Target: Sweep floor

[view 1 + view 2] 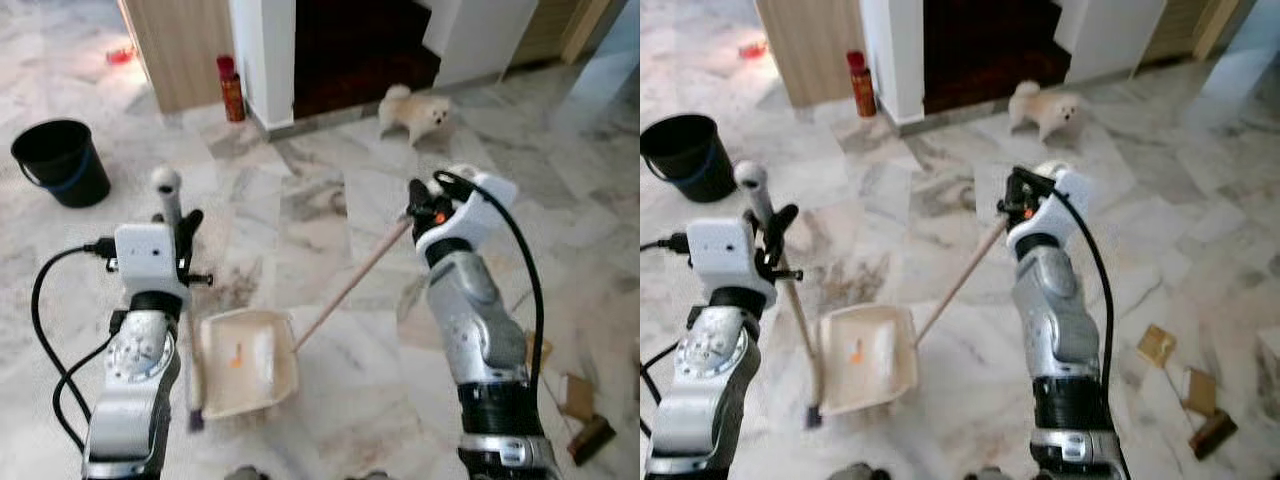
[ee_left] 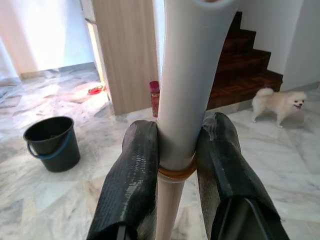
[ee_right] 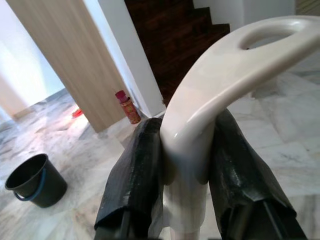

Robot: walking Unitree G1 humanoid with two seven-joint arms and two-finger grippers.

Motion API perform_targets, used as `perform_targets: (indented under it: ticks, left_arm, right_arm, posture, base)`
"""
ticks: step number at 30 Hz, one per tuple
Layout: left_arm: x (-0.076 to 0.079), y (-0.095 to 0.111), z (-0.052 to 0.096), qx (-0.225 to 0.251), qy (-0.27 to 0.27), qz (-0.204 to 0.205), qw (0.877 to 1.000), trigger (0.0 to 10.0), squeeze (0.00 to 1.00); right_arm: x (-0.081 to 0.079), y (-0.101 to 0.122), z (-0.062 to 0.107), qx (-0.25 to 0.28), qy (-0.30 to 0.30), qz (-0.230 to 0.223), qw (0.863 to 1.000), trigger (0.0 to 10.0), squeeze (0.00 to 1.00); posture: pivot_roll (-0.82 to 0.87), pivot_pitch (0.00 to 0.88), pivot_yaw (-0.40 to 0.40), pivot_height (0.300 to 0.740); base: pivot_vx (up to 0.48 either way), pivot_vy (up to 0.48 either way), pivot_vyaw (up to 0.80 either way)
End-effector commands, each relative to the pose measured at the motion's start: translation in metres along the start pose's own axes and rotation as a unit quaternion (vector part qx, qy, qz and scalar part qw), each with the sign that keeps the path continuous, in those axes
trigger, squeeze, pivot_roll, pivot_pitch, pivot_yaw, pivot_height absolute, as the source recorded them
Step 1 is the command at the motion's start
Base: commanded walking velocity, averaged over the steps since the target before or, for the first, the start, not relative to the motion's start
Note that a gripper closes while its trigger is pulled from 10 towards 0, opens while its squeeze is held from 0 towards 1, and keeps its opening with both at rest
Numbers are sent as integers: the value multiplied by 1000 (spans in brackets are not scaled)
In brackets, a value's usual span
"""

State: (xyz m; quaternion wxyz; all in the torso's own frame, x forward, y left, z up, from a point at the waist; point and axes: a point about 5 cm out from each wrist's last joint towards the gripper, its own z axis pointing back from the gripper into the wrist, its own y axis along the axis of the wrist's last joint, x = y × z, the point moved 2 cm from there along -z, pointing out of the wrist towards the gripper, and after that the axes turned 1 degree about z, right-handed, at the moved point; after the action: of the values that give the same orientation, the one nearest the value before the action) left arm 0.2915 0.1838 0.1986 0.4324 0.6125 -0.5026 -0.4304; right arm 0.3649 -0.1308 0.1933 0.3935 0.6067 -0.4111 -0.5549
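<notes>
Left gripper (image 2: 175, 150): both black fingers (image 2: 131, 180) are clamped against the grey grip of the broom handle (image 1: 168, 196). The handle stands nearly upright, its rounded cap above the gripper. Its lower end reaches the marble floor (image 1: 330, 400) just beside the left edge of the dustpan (image 1: 245, 362), where a dark broom head (image 1: 195, 418) shows.

Right gripper (image 3: 185, 165): both fingers (image 3: 134, 175) are closed on the cream looped grip of the dustpan handle (image 1: 350, 283). The wooden shaft runs diagonally down from the gripper to the right edge of the pan. The pan lies flat on the floor between the two arms. A small orange scrap (image 1: 237, 354) lies inside it.

Surroundings: a black bucket (image 1: 60, 162) with a blue bail stands on the floor well to the left. A red canister (image 1: 231, 88) stands at the foot of a wooden panel (image 1: 180, 45), beside a white pillar (image 1: 262, 50). Dark stairs (image 2: 245, 60) rise behind the pillar. A small cream dog (image 1: 415, 112) stands on the floor near the stairs. Brown debris pieces (image 1: 1188, 395) lie on the floor to the right of the right arm.
</notes>
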Motion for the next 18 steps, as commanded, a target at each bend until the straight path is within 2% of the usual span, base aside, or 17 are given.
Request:
perform_targets:
  ticks: [1, 18]
  left_arm:
    - [-2, 13, 0, 27, 2, -1, 1000, 10000, 0]
    - [0, 14, -1, 27, -2, -5, 1000, 10000, 0]
  right_arm:
    - [-14, 15, -1, 28, 24, -7, 999, 10000, 0]
    - [-15, 15, -3, 28, 25, -6, 999, 10000, 0]
  posture:
    - [-15, 174, -57, 740]
    - [-17, 189, -61, 740]
  base:
    - [0, 315, 0]
    - [0, 313, 0]
